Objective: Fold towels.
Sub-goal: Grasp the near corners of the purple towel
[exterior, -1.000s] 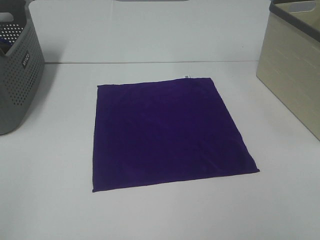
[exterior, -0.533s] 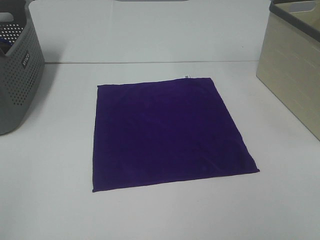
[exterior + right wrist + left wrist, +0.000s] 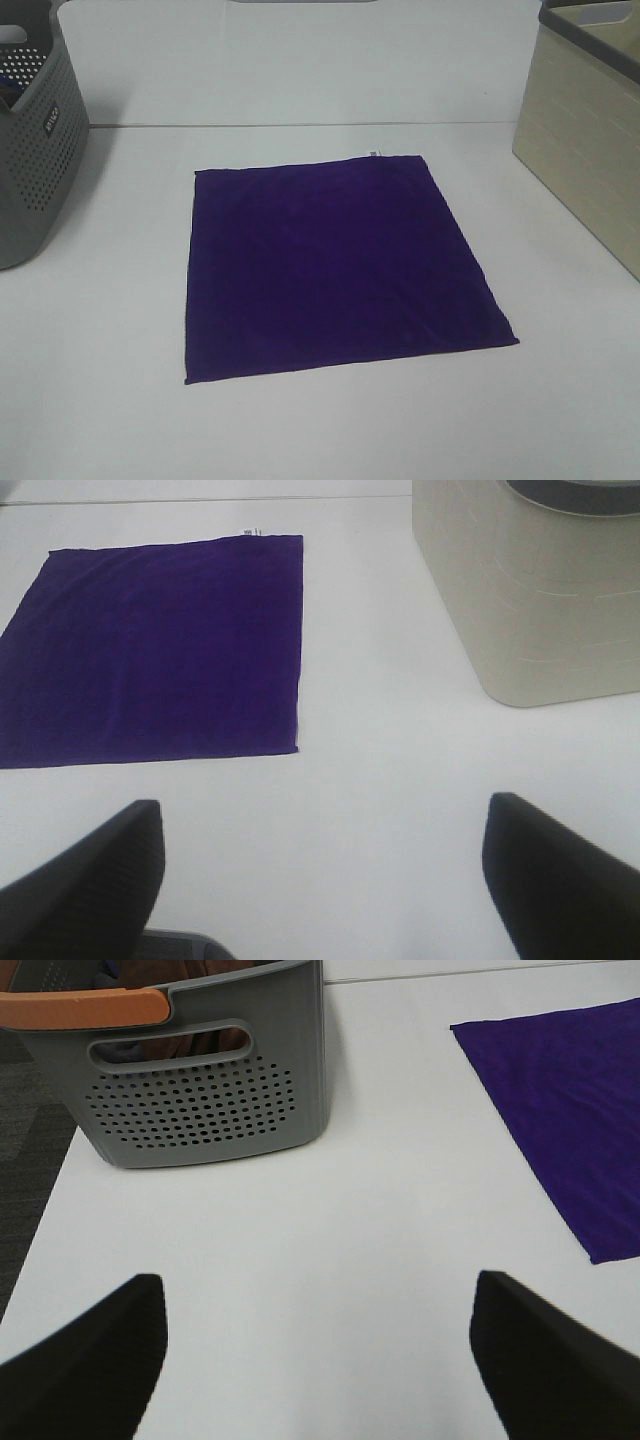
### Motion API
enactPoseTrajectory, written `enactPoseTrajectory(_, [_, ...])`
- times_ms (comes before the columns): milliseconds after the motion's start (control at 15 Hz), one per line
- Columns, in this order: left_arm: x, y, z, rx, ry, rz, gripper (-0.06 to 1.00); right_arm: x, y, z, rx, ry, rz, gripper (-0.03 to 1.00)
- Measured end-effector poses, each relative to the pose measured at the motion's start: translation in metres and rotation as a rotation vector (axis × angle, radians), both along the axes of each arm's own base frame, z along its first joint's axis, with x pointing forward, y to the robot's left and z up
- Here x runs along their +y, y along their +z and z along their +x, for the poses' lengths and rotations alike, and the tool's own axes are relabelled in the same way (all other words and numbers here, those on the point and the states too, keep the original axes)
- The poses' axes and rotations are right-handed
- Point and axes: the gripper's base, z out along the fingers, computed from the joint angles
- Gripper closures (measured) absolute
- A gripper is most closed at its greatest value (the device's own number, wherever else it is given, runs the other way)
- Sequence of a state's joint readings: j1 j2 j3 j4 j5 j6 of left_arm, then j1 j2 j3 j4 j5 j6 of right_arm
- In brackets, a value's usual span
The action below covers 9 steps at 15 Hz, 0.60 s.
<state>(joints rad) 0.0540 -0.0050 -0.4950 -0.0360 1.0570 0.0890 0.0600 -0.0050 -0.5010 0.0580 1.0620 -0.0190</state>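
A deep purple towel (image 3: 335, 265) lies flat and spread out in the middle of the white table, with a small white tag (image 3: 374, 153) on its far edge. Part of it shows in the left wrist view (image 3: 570, 1110), and it shows in the right wrist view (image 3: 155, 645). Neither arm shows in the exterior high view. My left gripper (image 3: 318, 1360) is open and empty over bare table, between the grey basket and the towel. My right gripper (image 3: 322, 880) is open and empty over bare table, between the towel and the beige bin.
A grey perforated basket (image 3: 30, 150) with an orange handle (image 3: 80, 1006) stands at the left and holds some cloth. A beige bin (image 3: 590, 130) stands at the right. The table's left edge (image 3: 45, 1220) drops to dark floor.
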Motion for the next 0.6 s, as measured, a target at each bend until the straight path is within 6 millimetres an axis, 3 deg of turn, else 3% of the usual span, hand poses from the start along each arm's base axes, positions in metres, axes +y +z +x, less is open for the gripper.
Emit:
enactPoseTrajectory(333, [-0.0006,0.0000,0.0000,0.000,-0.006,-0.004,0.18,0.0000,0.0000,0.0000,0.000,0.000,0.000,0.12])
enactPoseTrajectory(600, [-0.0073,0.0005,0.0001,-0.007,-0.102,0.024,0.06,0.0000,0.0000,0.0000,0.000,0.000,0.000,0.03])
